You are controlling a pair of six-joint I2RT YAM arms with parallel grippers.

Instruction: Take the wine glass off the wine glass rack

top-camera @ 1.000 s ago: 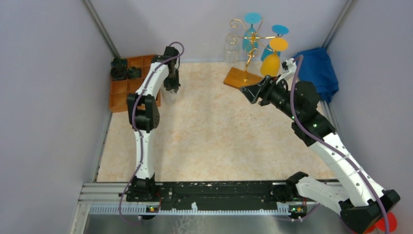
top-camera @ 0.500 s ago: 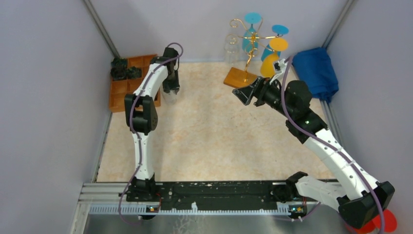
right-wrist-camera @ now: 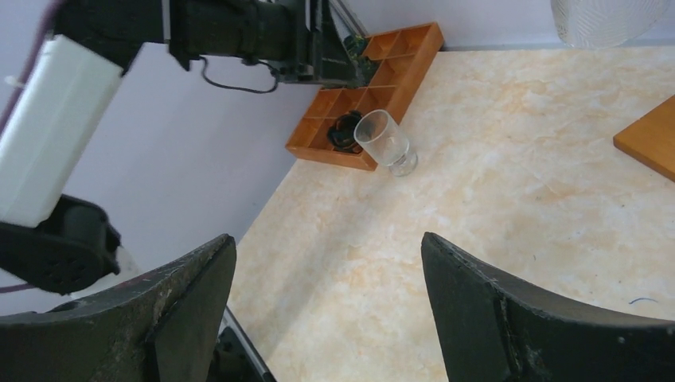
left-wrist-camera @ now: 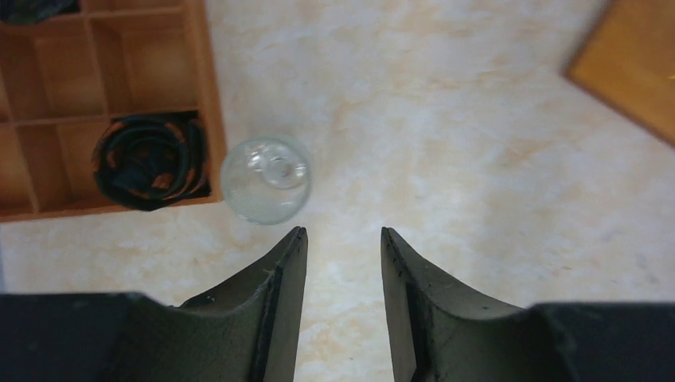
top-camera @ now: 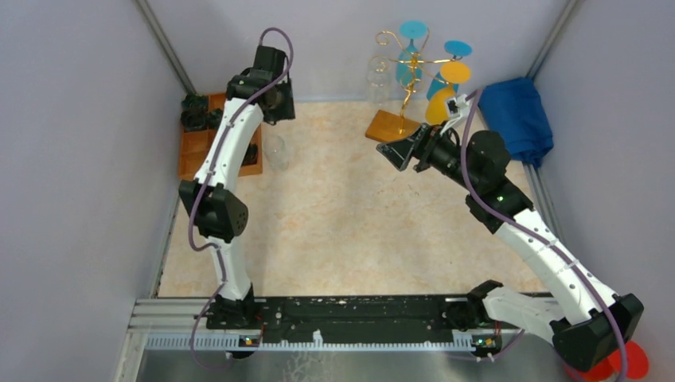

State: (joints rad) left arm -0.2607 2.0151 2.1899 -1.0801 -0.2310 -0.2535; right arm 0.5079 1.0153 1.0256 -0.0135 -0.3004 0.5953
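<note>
Left gripper (left-wrist-camera: 342,232): fingers narrowly parted, empty.
Right gripper (right-wrist-camera: 328,239): fingers spread wide, empty.
Clear glass (left-wrist-camera: 264,179): centre left, free-standing, just beside orange wooden compartmented tray (left-wrist-camera: 203,79).

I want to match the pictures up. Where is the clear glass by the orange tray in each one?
Top view: the glass is left of middle, just right of the tray.
Left wrist: the glass is left of middle, at the tray's right edge.
Right wrist: the glass is in the upper middle, at the tray's near corner.
Shared landmark: the tray.
</note>
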